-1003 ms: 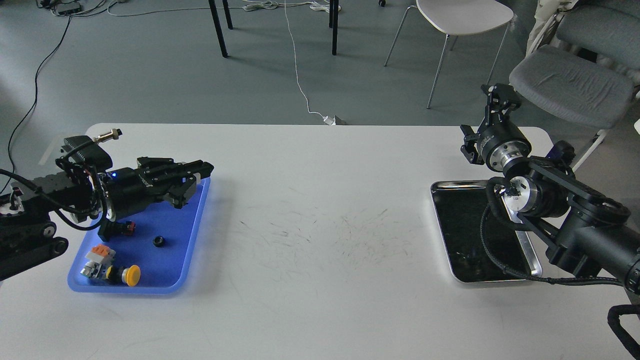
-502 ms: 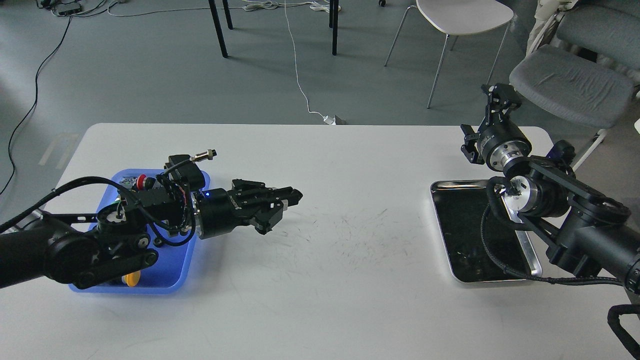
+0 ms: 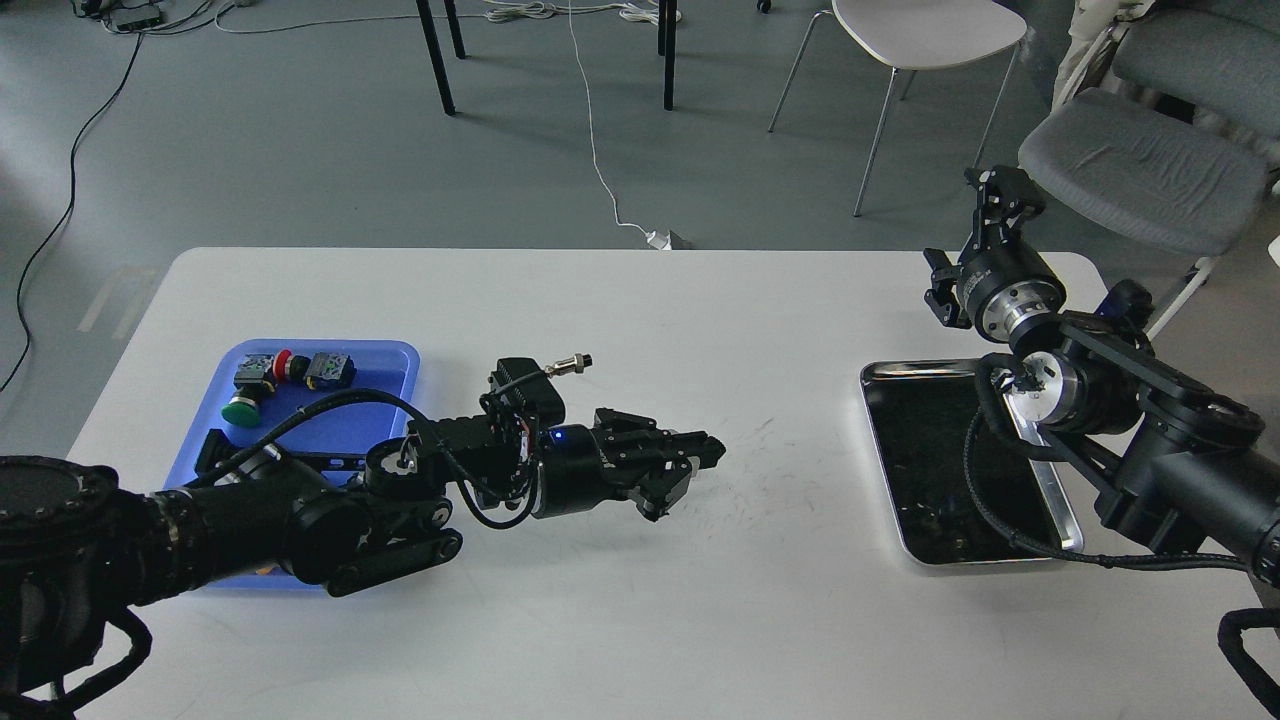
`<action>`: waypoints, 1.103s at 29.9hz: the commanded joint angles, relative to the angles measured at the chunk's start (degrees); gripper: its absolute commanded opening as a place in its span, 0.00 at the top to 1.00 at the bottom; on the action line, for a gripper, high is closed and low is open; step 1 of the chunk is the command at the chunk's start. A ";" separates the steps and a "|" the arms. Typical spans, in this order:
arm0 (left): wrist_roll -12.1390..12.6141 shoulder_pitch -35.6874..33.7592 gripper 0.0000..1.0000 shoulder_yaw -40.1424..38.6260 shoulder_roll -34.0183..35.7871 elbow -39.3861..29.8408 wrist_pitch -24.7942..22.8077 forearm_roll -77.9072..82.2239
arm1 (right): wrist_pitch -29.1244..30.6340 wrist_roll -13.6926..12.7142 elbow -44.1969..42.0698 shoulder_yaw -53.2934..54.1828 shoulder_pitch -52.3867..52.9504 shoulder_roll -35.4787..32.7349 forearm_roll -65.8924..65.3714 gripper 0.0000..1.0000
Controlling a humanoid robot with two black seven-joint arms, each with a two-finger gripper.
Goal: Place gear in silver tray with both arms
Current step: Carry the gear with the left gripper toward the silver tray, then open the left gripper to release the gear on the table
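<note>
Our left gripper [image 3: 700, 455], fingers together on something we cannot make out, hangs mid-table, the silver tray [image 3: 1068, 520] at three o'clock seemingly unfilled.

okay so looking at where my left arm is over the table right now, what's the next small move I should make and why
Probably carry the left gripper further right toward the right gripper. Its fingers look closed over the bare middle of the white table, short of the silver tray. Whether it holds the gear cannot be seen.
</note>
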 commanded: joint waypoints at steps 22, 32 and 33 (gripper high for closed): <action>0.00 2.54 0.90 2.78 -10.86 12.04 -0.80 -0.32 | 0.20 0.01 -0.44 0.01 -0.17 -0.15 0.00 0.01; 0.00 3.06 0.89 2.69 -10.86 12.84 -1.33 -0.32 | 0.29 0.01 -0.35 0.01 -0.17 -0.15 0.00 0.01; 0.00 3.06 0.89 2.69 -10.86 12.84 -1.33 -0.41 | 0.29 0.01 -0.35 0.01 -0.17 -0.15 0.00 0.01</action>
